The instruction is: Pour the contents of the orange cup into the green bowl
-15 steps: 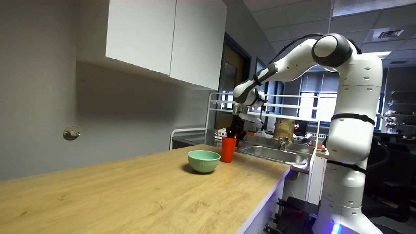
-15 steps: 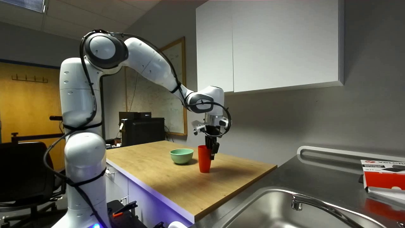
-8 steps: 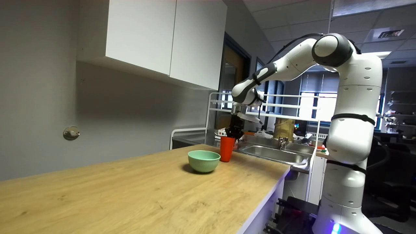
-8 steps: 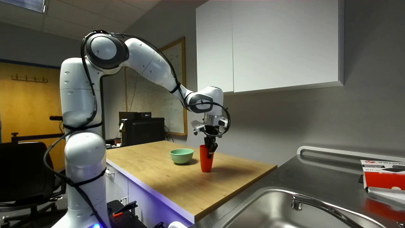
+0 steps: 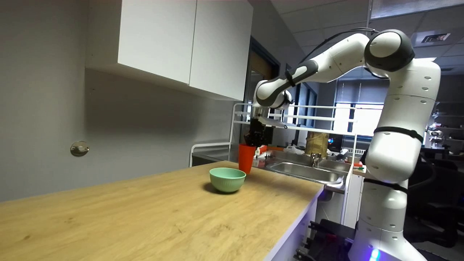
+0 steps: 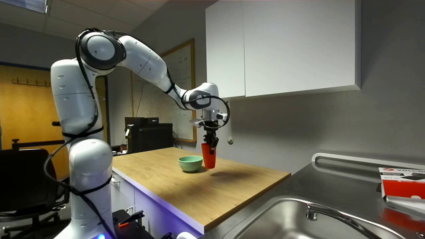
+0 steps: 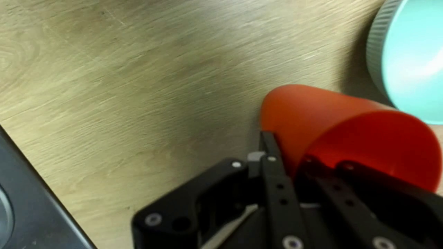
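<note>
Black jointed claw (image 7: 290, 155) clamped on one wall of a tapered orange-red plastic cup (image 7: 311, 110), just beside a round, ribbed mint-green bowl (image 7: 406, 62).

Only the wrist view looks into the cup, one finger (image 7: 325, 183) inside and another outside; what lies deeper is hard to make out. In an exterior view the cup hangs near the bowl, its base apart from the wood-grained tabletop (image 6: 186, 181).

Wrist view: green bowl (image 7: 412, 62) cut off at top and right edges; orange cup (image 7: 349, 136) partly hidden behind pincer (image 7: 288, 150).
</note>
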### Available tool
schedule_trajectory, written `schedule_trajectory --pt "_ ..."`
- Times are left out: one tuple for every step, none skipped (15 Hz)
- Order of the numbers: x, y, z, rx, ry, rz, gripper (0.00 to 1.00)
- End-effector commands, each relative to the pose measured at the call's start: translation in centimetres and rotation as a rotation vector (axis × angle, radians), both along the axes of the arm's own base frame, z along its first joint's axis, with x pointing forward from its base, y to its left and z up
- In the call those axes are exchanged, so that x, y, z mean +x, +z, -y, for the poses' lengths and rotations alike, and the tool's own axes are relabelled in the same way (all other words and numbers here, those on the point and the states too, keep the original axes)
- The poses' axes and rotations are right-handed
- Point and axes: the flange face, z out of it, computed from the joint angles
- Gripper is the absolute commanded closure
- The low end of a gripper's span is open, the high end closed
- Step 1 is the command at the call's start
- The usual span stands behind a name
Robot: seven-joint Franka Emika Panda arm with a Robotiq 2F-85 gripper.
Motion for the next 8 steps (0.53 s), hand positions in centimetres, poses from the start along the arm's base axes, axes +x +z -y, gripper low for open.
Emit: schedule_trajectory --pt "-1.2 2.5 -5.8 -0.133 0.016 0.025 0.99" --pt "-1.2 2.7 -7.6 -0.179 0.026 0.028 0.99" --pt "-1.1 2.6 -9.7 -0.228 0.039 0.026 0.99" --pt "-1.4 2.7 -11.8 -0.271 0.052 0.024 0.99" --pt "-1.3 2.3 -13.9 -0.322 0.065 0.024 0.99" --pt "-1.7 2.1 -16.0 -0.373 0.079 0.028 0.99" --pt "-1.8 1.6 -18.0 -0.440 0.091 0.039 0.99" --pt "-2.2 1.1 -19.9 -0.502 0.104 0.051 0.99"
